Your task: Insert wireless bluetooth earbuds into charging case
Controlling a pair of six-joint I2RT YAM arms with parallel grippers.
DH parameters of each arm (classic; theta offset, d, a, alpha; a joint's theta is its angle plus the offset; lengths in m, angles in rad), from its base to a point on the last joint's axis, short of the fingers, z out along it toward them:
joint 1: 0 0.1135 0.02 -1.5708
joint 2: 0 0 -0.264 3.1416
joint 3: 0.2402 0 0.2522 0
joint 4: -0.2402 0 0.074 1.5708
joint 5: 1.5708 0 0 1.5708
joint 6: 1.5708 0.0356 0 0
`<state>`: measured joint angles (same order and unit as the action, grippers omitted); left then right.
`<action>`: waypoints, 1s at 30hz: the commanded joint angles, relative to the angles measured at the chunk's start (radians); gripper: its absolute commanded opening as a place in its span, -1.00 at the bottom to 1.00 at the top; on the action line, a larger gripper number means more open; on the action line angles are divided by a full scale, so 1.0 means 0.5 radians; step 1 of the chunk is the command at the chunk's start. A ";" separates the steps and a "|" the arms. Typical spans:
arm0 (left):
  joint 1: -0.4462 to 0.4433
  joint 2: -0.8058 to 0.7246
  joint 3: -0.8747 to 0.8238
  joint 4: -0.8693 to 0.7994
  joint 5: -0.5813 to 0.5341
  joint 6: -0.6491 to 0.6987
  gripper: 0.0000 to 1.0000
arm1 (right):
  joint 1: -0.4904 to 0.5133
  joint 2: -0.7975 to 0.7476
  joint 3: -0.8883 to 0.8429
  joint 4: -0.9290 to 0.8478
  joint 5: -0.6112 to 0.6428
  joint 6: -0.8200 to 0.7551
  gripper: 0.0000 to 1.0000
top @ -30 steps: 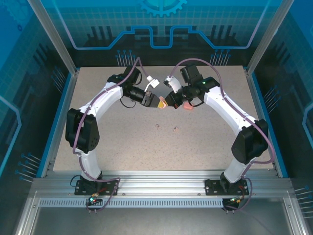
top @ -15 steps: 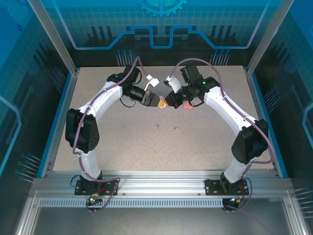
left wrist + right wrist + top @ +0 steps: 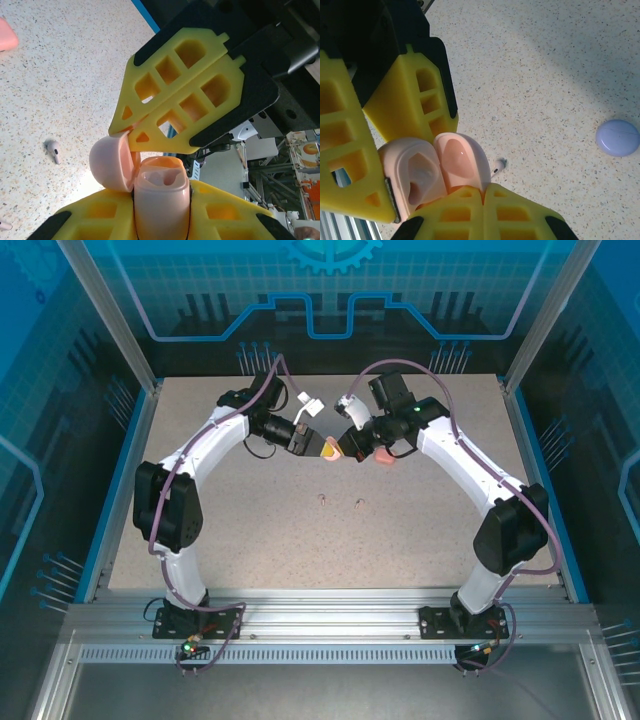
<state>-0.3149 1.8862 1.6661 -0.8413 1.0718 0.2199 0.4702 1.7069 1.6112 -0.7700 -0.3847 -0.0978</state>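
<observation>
Both arms arched inward over the worktop (image 3: 300, 550)
left claw (image 3: 322, 448) clamps the open pink case (image 3: 161, 197), right claw (image 3: 483, 192) pinched closed at its lid, 2 earbuds (image 3: 322, 499) lying loose.

The left gripper (image 3: 316, 445) has drawn its jaws in tighter on the open pale pink case (image 3: 160, 199) it holds just beside the right gripper (image 3: 343, 448), and its wrist has shifted very slightly away from the right gripper.
</observation>
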 commanded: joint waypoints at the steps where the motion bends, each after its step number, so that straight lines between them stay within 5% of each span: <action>1: 0.012 0.026 0.064 -0.022 0.079 0.055 -0.80 | -0.005 0.005 -0.014 -0.009 -0.004 0.027 -1.00; 3: 0.010 0.026 0.061 -0.023 0.078 0.054 -1.00 | -0.008 -0.007 -0.016 0.016 -0.009 0.064 -0.98; 16: 0.071 -0.144 -0.240 0.458 -0.087 -0.281 -1.00 | -0.157 -0.238 0.031 0.045 -0.048 0.312 0.24; 30: 0.077 -0.613 -0.740 1.098 -0.654 -0.556 -1.00 | -0.343 -0.465 -0.232 0.129 0.128 0.713 0.54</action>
<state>-0.2775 1.6440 1.3434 -0.3958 0.8284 -0.0273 0.3065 1.4849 1.5322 -0.7074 -0.3634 0.1905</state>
